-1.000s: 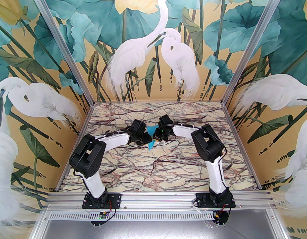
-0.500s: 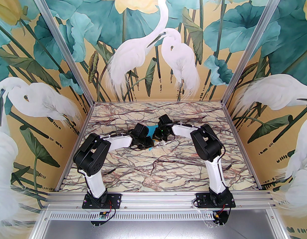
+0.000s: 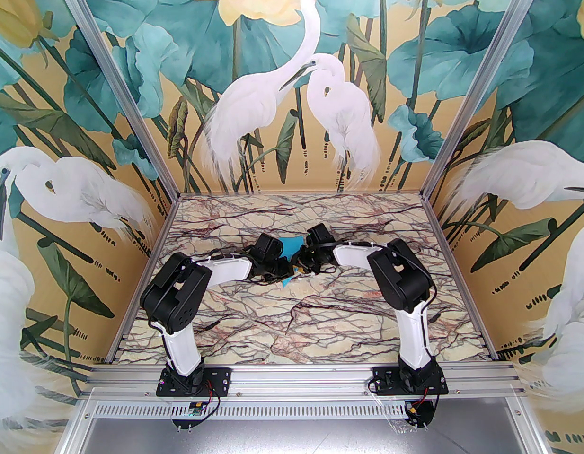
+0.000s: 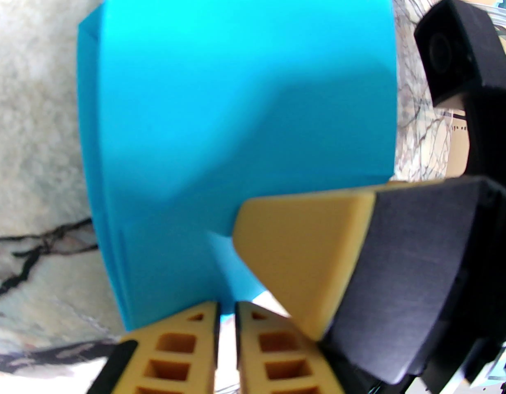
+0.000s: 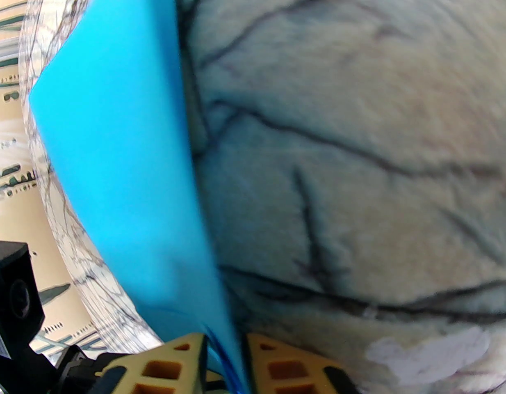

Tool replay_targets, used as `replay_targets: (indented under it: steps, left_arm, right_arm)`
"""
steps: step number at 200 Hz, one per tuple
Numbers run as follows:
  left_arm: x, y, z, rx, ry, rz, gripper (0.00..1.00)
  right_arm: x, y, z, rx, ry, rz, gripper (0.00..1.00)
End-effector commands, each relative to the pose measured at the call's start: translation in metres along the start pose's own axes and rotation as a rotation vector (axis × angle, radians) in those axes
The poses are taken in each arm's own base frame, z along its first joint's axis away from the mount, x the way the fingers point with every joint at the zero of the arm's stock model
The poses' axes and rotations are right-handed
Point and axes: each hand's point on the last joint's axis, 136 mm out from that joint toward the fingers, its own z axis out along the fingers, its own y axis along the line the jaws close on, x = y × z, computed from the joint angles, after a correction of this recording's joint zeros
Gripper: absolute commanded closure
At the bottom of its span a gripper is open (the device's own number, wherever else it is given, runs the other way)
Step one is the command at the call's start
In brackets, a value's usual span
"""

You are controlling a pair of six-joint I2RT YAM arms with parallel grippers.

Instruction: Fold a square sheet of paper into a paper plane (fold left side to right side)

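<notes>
Cyan paper sheet (image 4: 236,97) is held between both claws over the middle of the marble table (image 3: 320,310), at 12 o'clock from the arm bases. Its 6 o'clock edge is clenched in the left gripper (image 4: 227,318). It is also threaded between the fingers of the right gripper (image 5: 224,343) — whether it is clamped there cannot be told. The sheet is judged light, limp and easily torn — best pinched at a creased edge. No writing can be read.

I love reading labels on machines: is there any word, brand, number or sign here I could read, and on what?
No readable text anywhere.
Square sheet of paper: plain blue, no print.
Wall mural: birds and leaves, no lettering.
Small green circuit board at the near rail: any print is too small to read.
</notes>
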Motion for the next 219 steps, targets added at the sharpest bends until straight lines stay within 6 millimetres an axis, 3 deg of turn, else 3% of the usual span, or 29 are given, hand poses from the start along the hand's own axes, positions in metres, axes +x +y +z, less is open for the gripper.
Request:
replay_targets:
  steps: [1, 27, 84, 150, 170, 219]
  left_arm:
    - [-0.001, -0.005, 0.003, 0.026, -0.005, 0.006, 0.84]
    - [0.002, 0.001, 0.004, -0.004, 0.013, 0.037, 0.83]
    - [0.024, 0.032, -0.009, -0.112, 0.041, 0.101, 0.83]
    - [0.049, 0.016, -0.012, -0.033, 0.081, 0.111, 0.82]
    - [0.039, 0.007, -0.022, -0.005, 0.049, 0.106, 0.82]
    - [-0.013, -0.013, -0.039, 0.069, -0.027, 0.088, 0.8]
  right_arm:
    - [-0.001, 0.003, -0.004, -0.009, -0.022, 0.025, 0.94]
    - [-0.005, 0.0, -0.001, 0.021, -0.017, 0.014, 0.99]
    - [-0.01, -0.002, -0.003, 0.036, -0.013, 0.005, 1.0]
    - [-0.015, -0.002, -0.003, 0.042, -0.005, -0.014, 1.0]
    - [-0.015, -0.001, -0.004, 0.055, 0.011, -0.029, 1.0]
    - [-0.014, 0.0, -0.005, 0.059, 0.025, -0.036, 1.0]
